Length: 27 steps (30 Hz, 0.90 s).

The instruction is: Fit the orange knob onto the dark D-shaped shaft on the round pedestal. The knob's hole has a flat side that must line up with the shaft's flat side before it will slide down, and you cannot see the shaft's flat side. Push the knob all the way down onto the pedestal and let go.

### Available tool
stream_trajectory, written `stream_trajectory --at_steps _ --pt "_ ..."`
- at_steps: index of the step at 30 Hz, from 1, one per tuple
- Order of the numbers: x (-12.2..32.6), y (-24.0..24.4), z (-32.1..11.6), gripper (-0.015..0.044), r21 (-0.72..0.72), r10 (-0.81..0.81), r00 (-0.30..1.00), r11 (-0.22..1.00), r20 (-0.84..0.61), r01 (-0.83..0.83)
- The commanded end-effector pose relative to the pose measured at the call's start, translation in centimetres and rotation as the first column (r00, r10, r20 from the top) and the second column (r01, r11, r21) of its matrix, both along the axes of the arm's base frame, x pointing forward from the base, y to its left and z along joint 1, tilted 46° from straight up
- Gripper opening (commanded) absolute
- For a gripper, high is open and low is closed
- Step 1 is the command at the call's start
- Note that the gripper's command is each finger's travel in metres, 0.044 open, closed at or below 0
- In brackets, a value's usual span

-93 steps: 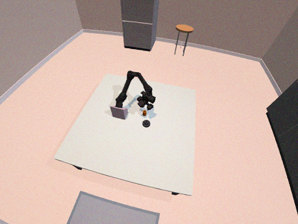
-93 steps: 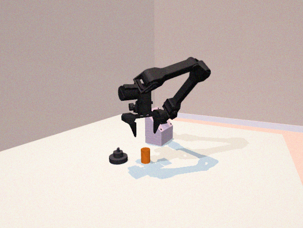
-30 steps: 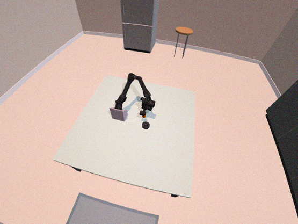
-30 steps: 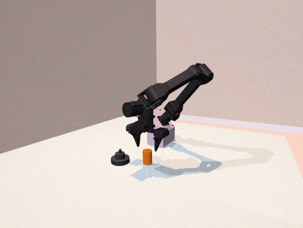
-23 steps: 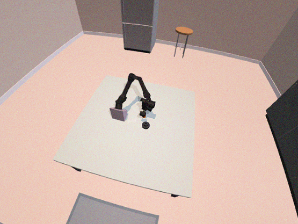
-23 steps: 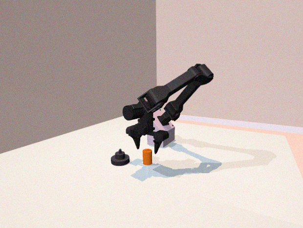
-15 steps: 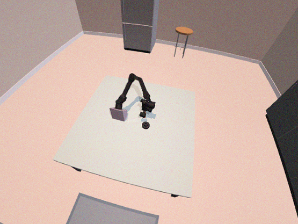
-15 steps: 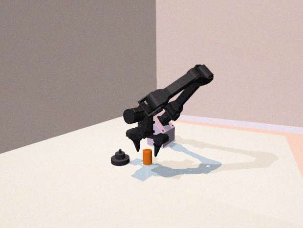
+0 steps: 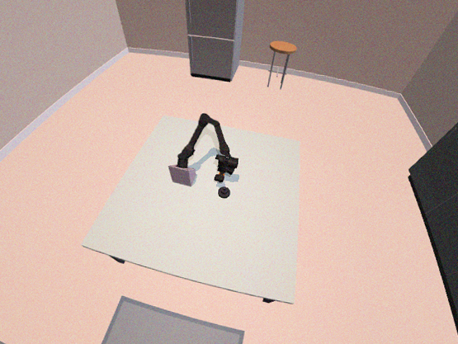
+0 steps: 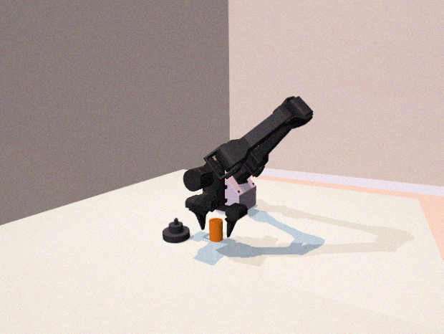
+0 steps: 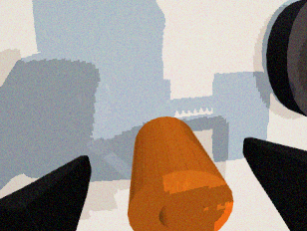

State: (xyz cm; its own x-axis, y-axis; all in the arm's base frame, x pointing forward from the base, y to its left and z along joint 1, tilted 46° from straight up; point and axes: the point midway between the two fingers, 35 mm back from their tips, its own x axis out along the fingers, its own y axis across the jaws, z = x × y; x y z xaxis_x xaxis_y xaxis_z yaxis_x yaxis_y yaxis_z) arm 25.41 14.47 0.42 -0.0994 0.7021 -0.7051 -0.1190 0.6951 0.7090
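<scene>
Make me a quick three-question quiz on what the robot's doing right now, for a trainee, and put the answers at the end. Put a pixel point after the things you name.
1. True or false: the black two-fingered gripper (image 9: 220,174) (image 10: 215,232) (image 11: 168,155) is shut on the upright orange cylindrical knob (image 10: 215,230) (image 11: 174,164).
2. Multiple choice: where does the orange knob stand?
A) On the shaft of the dark round stepped pedestal (image 9: 224,192) (image 10: 175,235) (image 11: 294,60)
B) On the pale tabletop (image 9: 199,233) (image 10: 179,287), beside the pedestal
C) On the pale purple block (image 9: 182,175) (image 10: 247,198) under the arm
3. Fill in the blank: before lifting the knob, the gripper would most likely need to ____ its fingers.

Key: 1. False; 2. B; 3. close
</scene>
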Motion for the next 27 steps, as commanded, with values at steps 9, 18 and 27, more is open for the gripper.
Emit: stream_trajectory --at_steps 9,18,27 --pt "-0.5 0.8 -0.9 0.0335 0.004 0.001 1.000 1.000 -0.014 -0.001" --pt "-0.5 0.8 -0.9 0.0157 0.004 0.001 1.000 1.000 -0.014 -0.001" --pt "0.3 -0.5 0.4 0.0000 -0.003 -0.001 1.000 1.000 -0.012 0.001"
